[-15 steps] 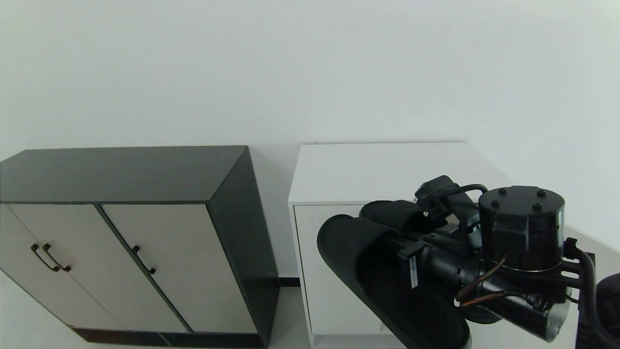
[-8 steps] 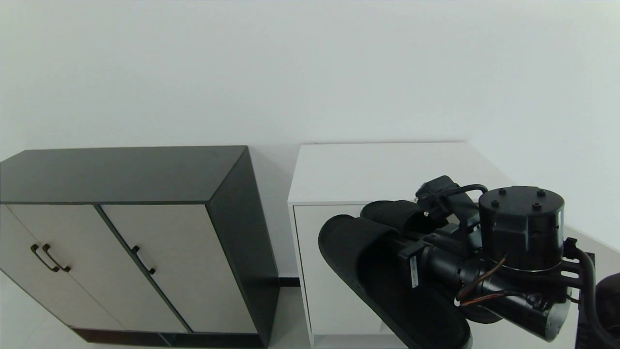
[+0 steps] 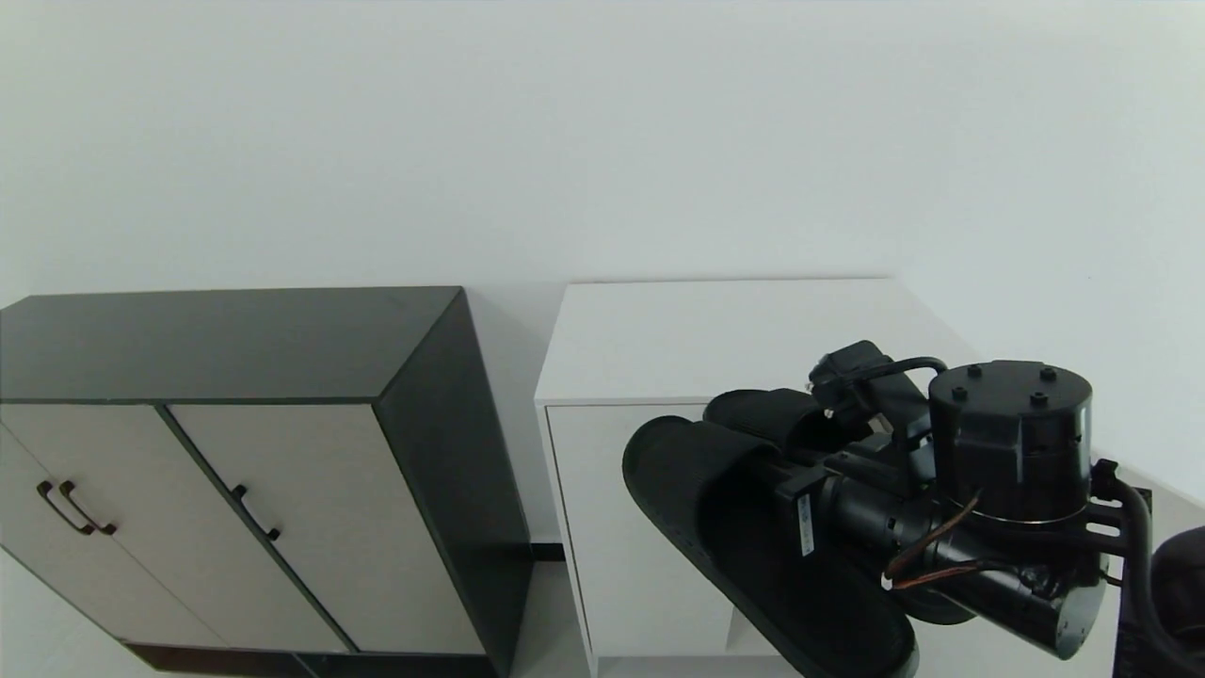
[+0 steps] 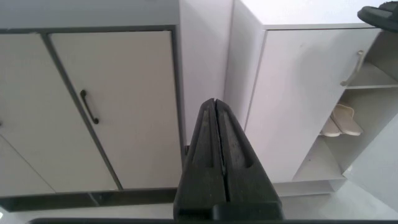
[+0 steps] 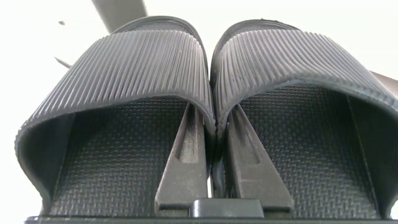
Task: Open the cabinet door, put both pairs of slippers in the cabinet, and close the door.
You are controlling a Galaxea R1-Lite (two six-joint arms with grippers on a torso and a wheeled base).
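A pair of black ribbed slippers (image 3: 715, 490) hangs in the air in front of the white cabinet (image 3: 715, 330). My right gripper (image 5: 214, 118) is shut on the slippers (image 5: 149, 74), one finger inside each, pinching their inner walls together. My left gripper (image 4: 214, 121) is shut on nothing and points at the gap between the two cabinets. In the left wrist view the white cabinet shows a door panel (image 4: 305, 106) with a handle (image 4: 356, 65). Beside that panel is an open compartment with a pair of light slippers (image 4: 341, 121) on its lower shelf.
A dark cabinet (image 3: 235, 339) with three shut beige doors (image 4: 112, 93) and dark handles stands left of the white one, with a narrow gap between them. A plain white wall rises behind both. Pale floor lies in front.
The whole head picture has slid a little to the left, so the camera has moved. The right arm and the black slippers keep the same place in it.
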